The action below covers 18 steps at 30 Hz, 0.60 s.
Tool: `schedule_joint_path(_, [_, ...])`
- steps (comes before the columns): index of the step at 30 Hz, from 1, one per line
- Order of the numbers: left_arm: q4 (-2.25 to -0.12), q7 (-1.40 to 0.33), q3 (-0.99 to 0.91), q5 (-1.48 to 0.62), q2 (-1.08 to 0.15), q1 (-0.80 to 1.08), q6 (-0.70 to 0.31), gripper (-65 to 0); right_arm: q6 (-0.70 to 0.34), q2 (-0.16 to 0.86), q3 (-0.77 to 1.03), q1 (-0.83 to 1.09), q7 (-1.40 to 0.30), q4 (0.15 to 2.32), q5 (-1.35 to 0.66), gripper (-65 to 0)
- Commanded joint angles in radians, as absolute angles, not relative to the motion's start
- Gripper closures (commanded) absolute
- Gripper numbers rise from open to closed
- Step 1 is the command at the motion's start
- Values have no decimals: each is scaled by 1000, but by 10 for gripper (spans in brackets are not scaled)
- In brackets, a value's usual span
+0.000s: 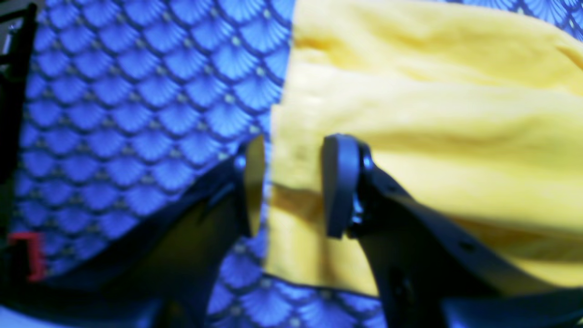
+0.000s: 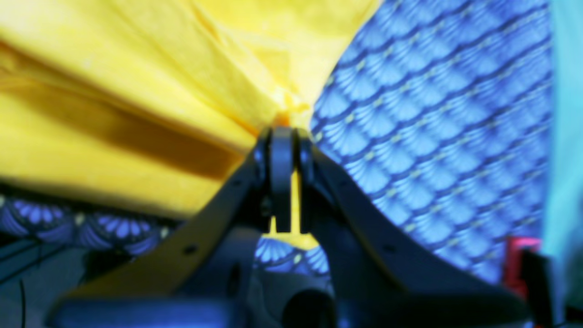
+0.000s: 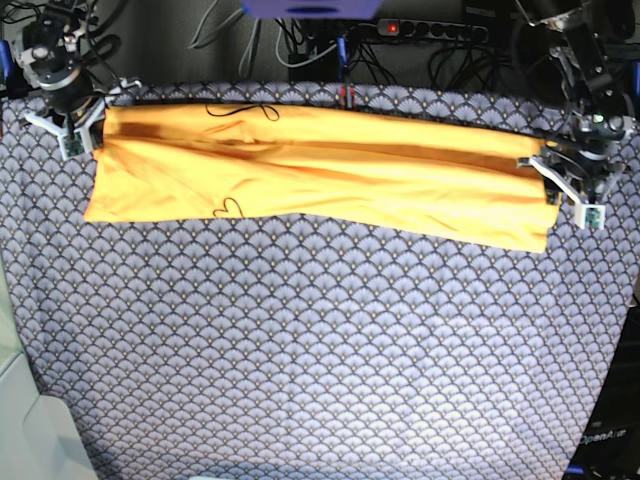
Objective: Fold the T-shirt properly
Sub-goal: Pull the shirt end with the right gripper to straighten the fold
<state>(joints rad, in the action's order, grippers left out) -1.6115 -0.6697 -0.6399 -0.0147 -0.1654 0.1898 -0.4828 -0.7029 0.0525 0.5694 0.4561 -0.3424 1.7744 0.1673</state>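
My right claw [image 2: 283, 136] is clamped on one corner of the T-shirt [image 3: 320, 170], which lies as a long band across the far side of the patterned cloth [image 3: 300, 350]. My left claw [image 1: 291, 182] stands apart over the opposite edge (nothing between the jaws yet). I judge the lengthwise fold is made; next, the left claw must close on its end.

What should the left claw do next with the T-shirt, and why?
Probably close the left claw on the T-shirt edge. Its jaws stand apart straddling that edge, gripping nothing, while the right claw is pinched shut on the opposite end, so only one end of the long folded strip is held.
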Motion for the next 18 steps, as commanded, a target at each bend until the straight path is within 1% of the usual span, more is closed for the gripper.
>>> schedule_joint_path(1, [-1629,-650,-645,-21,-176,183,-481,-215,-698,64,576,450,-323,1782,162,0])
schedule_joint_path(9, [-1632,-650,-645,-21,-189,185,-481,-215,-698,64,579,441,-326,1736,162,0])
schedule_joint_path(15, [-1633,-650,-645,-21,-189,185,-481,-215,-698,58,639,429,-326,1735,162,0])
schedule_joint_path(18, [-1633,-650,-645,-21,-189,185,-481,-215,-698,62,662,403,-392,1735,162,0])
